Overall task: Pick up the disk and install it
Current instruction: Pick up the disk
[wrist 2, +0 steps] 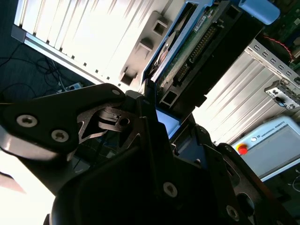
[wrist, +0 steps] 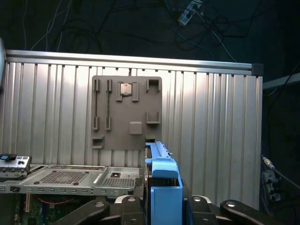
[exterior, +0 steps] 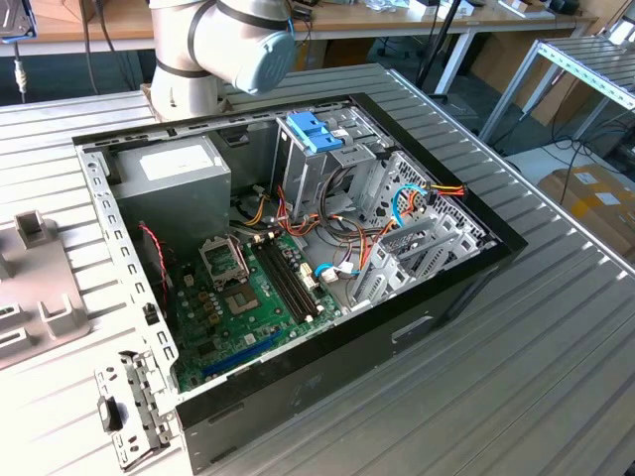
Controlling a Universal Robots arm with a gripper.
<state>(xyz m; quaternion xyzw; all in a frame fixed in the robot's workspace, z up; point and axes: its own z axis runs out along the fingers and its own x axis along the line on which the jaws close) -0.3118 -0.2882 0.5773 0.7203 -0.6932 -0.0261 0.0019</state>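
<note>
The gripper [wrist: 165, 208] grips the disk [wrist: 161, 171] by its blue carrier, jaws closed on it, near the computer case [exterior: 327, 372]; a slight tilt could jam it against the drive cage [exterior: 296, 171].

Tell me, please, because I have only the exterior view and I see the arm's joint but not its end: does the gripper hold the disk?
Observer: Yes. In both wrist views the gripper is shut on the disk.
Operator: Is the disk inside the computer case now?
Observer: No. In the first wrist view the disk is held outside it, and the metal frame of the computer case is beside the disk.
Operator: Which face of the disk can you see?
Observer: In the second wrist view its green circuit board faces the camera.
</note>
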